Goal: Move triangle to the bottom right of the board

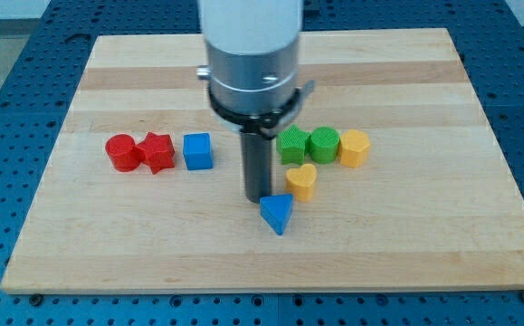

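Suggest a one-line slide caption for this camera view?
My tip touches the blue triangle from its upper left, ready to push it toward the wooden board's bottom right.

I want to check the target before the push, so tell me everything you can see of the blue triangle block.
The blue triangle is a small, matte, plastic-looking wedge, lying flat on the wooden board just below its centre, one corner pointing toward the view's bottom. My tip sits at its upper left edge, apparently touching. The yellow heart lies just above and to the view's right, close, with contact unclear.
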Robot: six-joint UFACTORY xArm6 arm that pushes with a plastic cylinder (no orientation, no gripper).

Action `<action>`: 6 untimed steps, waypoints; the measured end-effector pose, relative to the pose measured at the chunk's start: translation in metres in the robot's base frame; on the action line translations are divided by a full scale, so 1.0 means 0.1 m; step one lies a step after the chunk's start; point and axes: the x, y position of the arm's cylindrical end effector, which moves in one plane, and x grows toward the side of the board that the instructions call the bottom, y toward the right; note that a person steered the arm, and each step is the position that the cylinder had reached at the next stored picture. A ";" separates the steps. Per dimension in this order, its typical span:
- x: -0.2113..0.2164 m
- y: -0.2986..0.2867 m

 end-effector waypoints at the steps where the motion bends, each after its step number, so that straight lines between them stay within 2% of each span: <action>1: 0.09 -0.40; 2: 0.41 -0.53; 3: 0.57 -0.09; 4: 0.56 0.38; 6: 0.44 -0.11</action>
